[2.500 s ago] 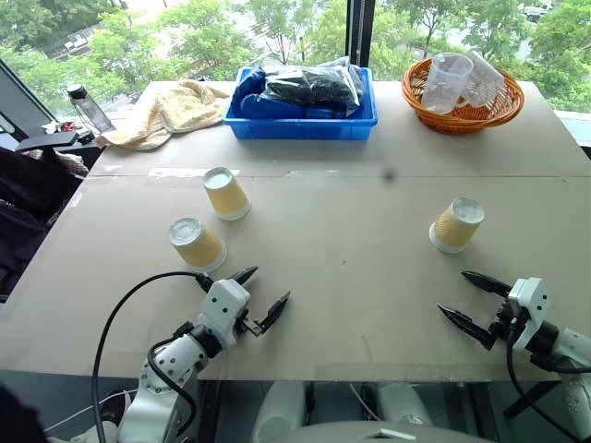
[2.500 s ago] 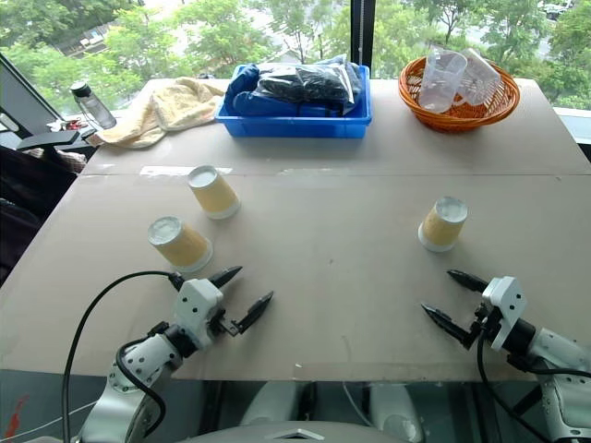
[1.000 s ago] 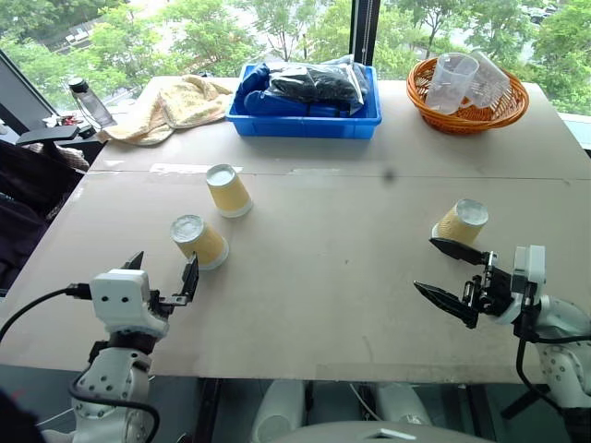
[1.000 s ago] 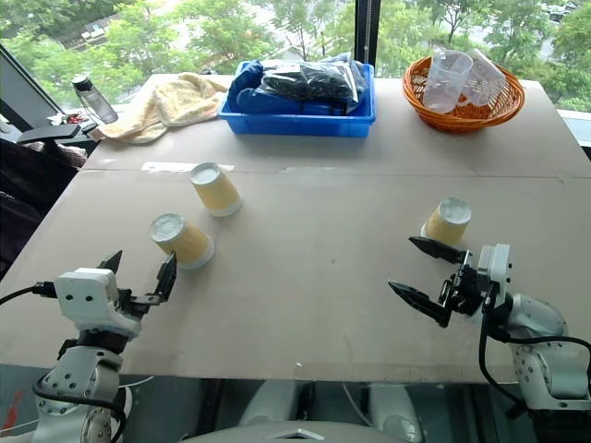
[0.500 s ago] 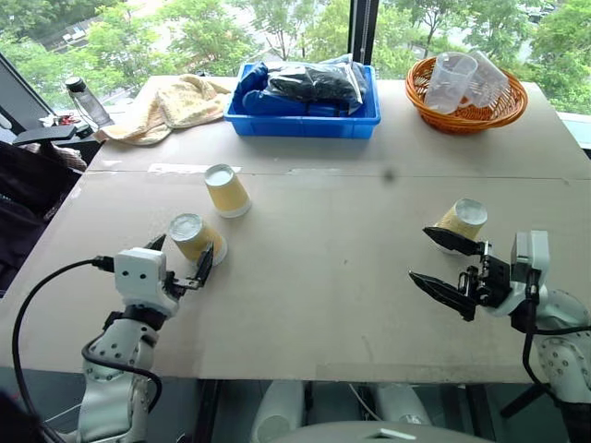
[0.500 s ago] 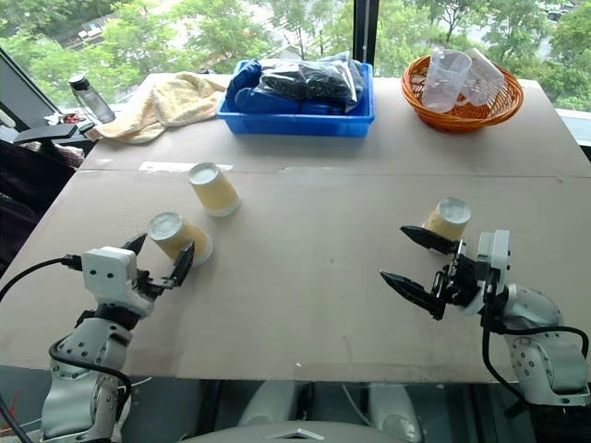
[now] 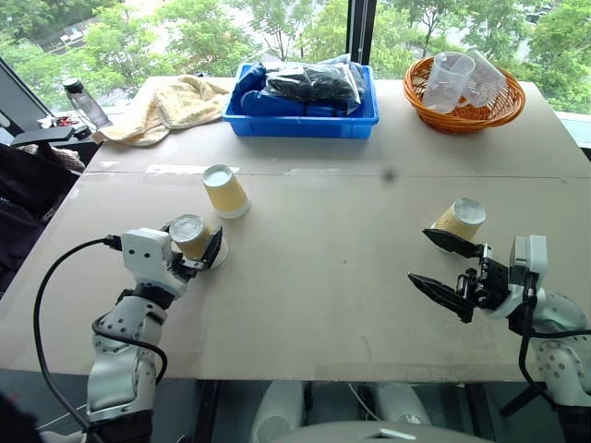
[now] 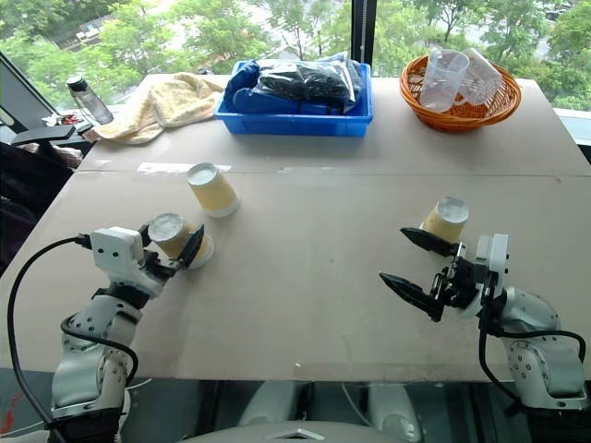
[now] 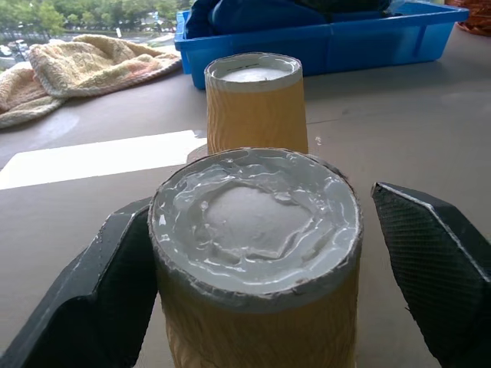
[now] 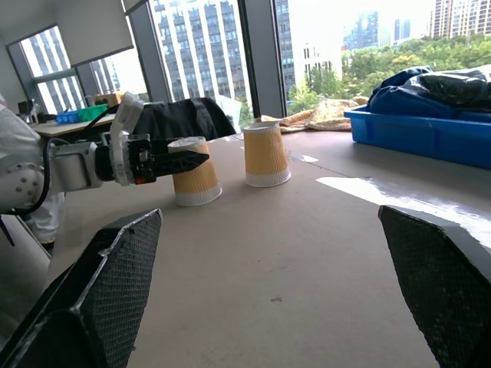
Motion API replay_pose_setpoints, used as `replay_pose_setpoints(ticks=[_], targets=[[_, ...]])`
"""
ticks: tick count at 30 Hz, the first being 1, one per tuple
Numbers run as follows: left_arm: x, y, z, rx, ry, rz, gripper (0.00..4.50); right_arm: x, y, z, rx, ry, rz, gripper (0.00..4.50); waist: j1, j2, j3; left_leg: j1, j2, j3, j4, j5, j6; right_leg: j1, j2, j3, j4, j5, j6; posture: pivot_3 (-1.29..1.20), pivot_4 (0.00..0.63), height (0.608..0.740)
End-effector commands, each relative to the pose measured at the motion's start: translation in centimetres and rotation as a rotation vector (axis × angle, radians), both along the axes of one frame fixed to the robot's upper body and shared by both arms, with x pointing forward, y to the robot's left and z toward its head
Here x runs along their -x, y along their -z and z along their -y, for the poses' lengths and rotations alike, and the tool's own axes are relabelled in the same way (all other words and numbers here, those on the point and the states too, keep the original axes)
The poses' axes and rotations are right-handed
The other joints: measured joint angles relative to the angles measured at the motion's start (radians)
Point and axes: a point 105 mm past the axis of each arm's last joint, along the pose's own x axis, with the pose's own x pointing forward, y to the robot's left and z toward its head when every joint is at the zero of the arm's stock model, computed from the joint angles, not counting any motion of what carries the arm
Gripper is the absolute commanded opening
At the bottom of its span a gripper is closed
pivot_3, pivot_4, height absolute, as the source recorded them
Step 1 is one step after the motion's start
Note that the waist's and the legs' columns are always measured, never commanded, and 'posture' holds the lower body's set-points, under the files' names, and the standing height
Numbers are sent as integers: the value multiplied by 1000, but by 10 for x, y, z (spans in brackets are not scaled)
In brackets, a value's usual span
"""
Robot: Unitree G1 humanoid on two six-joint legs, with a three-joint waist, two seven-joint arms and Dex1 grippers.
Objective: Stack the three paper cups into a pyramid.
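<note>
At left hand (image 7: 196, 251): your fingers straddle the near cup (image 7: 191, 236), half-closed, not clearly gripping.
Risk: closing off-centre could tip or crush it.
At 12 o'clock: second cup (image 7: 224, 191) close; swing may topple it.
Right hand (image 7: 443, 266): wide open, empty, third cup (image 7: 459, 221) just beyond.

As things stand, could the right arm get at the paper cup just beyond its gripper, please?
Probably yes. The right gripper is open, with that paper cup upside down just past its far finger, and nothing lies between them on the table.
</note>
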Motion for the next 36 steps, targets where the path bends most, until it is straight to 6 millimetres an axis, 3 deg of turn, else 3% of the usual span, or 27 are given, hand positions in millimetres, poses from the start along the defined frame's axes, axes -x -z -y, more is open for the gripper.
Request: replay_pose_setpoints(ticks=[1,2,6,10,16,18,24,36], targets=[[-5,-8,1,7,17,24,2467,2,-12,3,-12,14,66,4500,0,0,0,0,0,0,0,0,0,0,0,0,0,0,0,0,150,740],[-7,-10,5,3,37,26,2263,2,-12,3,-11,18,67,4500,0,0,0,0,0,0,0,0,0,0,0,0,0,0,0,0,150,740],[-21,-22,47,-4,260,35,2262,2,-11,8,2,32,67,4500,11,0,0,-1,0,-1,1,0,0,0,0,-1,0,0,0,0,150,740],[-32,-28,114,-44,596,6,2262,-1,-12,17,15,65,75,4500,15,0,0,-1,-1,-1,3,2,-3,0,0,-1,1,0,0,0,150,740],[-18,-14,196,-175,1038,-44,2262,3,-4,37,63,126,64,4500,10,0,0,-2,-1,0,3,2,-4,0,1,0,1,0,0,0,150,740],[-15,-7,214,-219,1123,-53,2262,6,-1,45,75,158,57,4500,10,0,0,-2,-1,0,3,2,-4,0,1,-1,1,0,0,0,150,740],[-13,-2,233,-276,1205,-26,2262,15,4,54,98,201,52,4500,-2,0,0,-1,0,0,4,2,-4,0,2,1,2,0,0,0,150,740],[-9,-13,198,-370,1132,13,2262,18,5,50,83,219,58,4500,-1,0,0,-1,0,0,5,2,-4,0,2,1,2,0,0,0,150,740]])
